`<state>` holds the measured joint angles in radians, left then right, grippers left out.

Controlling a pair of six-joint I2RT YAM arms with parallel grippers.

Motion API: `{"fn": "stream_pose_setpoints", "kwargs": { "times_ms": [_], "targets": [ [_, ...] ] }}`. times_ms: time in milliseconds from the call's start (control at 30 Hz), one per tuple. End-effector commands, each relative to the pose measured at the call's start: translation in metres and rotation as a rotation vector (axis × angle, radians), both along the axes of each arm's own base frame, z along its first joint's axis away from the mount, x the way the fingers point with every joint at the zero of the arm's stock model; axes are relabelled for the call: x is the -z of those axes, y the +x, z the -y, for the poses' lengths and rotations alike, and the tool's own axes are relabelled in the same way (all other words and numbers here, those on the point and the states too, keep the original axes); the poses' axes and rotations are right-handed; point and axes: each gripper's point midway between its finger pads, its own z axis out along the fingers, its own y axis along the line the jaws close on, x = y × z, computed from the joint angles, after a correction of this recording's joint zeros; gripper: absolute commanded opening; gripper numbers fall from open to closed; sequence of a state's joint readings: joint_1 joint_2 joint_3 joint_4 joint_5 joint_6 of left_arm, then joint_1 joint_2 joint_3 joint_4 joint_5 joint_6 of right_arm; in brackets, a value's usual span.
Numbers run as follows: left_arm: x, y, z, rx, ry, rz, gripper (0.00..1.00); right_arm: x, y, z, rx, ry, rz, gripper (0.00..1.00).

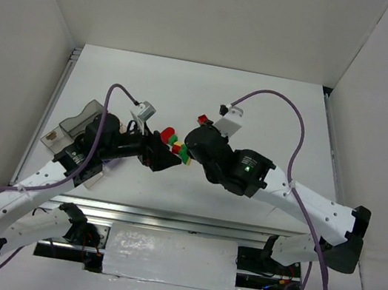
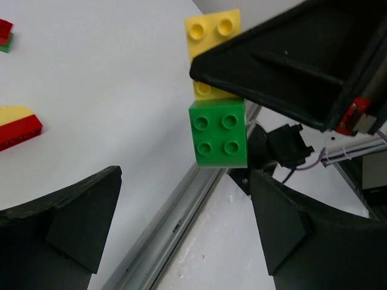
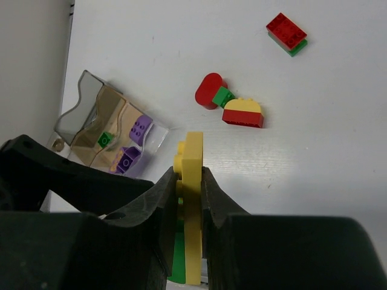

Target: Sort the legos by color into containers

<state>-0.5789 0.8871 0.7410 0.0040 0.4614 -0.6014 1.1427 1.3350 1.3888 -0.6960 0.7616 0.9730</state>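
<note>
My right gripper (image 3: pixel 188 175) is shut on a yellow brick (image 3: pixel 193 158) with a green brick (image 3: pixel 178 260) stuck to it, held above the table. In the left wrist view the yellow brick (image 2: pixel 211 30) and the green brick (image 2: pixel 219 133) hang ahead of my open left gripper (image 2: pixel 184 181), apart from its fingers (image 2: pixel 72 223). In the top view the two grippers meet at mid-table, left (image 1: pixel 164 156) and right (image 1: pixel 184 152). The clear tray (image 3: pixel 91 103) holds two purple bricks (image 3: pixel 140 128) and a small green brick (image 3: pixel 104 139).
Loose on the table are a red rounded brick (image 3: pixel 209 90) joined to a small green one, a yellow-on-red rounded brick (image 3: pixel 243 112), and a red-on-green brick (image 3: pixel 286 33). The tray (image 1: pixel 82 116) sits at the table's left edge. A metal rail (image 2: pixel 181 211) runs along the near edge.
</note>
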Motion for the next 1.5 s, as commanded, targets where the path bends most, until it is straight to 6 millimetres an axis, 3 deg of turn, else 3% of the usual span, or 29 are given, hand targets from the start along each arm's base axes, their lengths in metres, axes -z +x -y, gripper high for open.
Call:
{"fn": "stream_pose_setpoints", "kwargs": {
  "times_ms": [0,200,367,467,500,600,700,733,800,933,967,1133,1367,1433,1467],
  "targets": [
    [-0.040,0.017,-0.003,-0.078,-0.041,0.139,1.00,-0.015,0.002,0.004,0.060,0.005,0.048,0.00],
    [-0.050,0.017,-0.008,-0.100,-0.055,0.166,0.92,-0.014,-0.001,-0.016,0.045,-0.033,0.043,0.00],
    [-0.039,0.019,-0.006,-0.089,-0.013,0.137,0.87,-0.016,-0.002,-0.023,0.045,-0.051,0.051,0.00],
    [-0.037,0.015,-0.002,-0.060,-0.020,0.132,0.79,-0.017,-0.002,-0.025,0.039,-0.041,0.055,0.00],
    [-0.036,0.015,-0.002,-0.055,-0.020,0.131,0.74,-0.018,-0.002,-0.026,0.038,-0.035,0.056,0.00],
    [-0.033,0.015,0.001,-0.041,-0.018,0.124,0.43,-0.021,-0.002,-0.025,0.039,-0.021,0.061,0.00],
    [-0.031,0.016,0.002,-0.040,-0.014,0.112,0.31,-0.022,-0.005,-0.025,0.022,-0.004,0.058,0.00],
    [-0.033,0.017,0.003,-0.040,-0.020,0.118,0.17,-0.025,-0.005,-0.029,0.012,0.018,0.066,0.00],
    [-0.034,0.018,0.003,-0.048,-0.030,0.125,0.00,-0.023,-0.008,-0.029,-0.004,0.031,0.061,0.00],
    [-0.045,0.020,-0.010,-0.126,-0.055,0.164,0.00,-0.024,-0.006,-0.016,0.016,0.068,0.067,0.00],
    [-0.043,0.023,-0.016,-0.164,-0.043,0.165,0.00,-0.013,-0.005,-0.011,0.019,0.052,0.062,0.00],
    [-0.062,0.020,-0.037,-0.253,-0.044,0.231,0.00,0.001,0.006,0.011,0.038,0.082,0.046,0.00],
    [-0.071,0.022,-0.058,-0.350,-0.009,0.247,0.00,0.008,0.011,0.021,0.047,0.066,0.038,0.00],
    [-0.054,0.042,-0.083,-0.528,0.075,0.172,0.00,0.009,0.012,0.026,0.059,0.065,0.036,0.00],
    [-0.060,0.051,-0.100,-0.648,0.086,0.129,0.00,0.010,0.015,0.030,0.067,0.062,0.034,0.00]
  ]
}}
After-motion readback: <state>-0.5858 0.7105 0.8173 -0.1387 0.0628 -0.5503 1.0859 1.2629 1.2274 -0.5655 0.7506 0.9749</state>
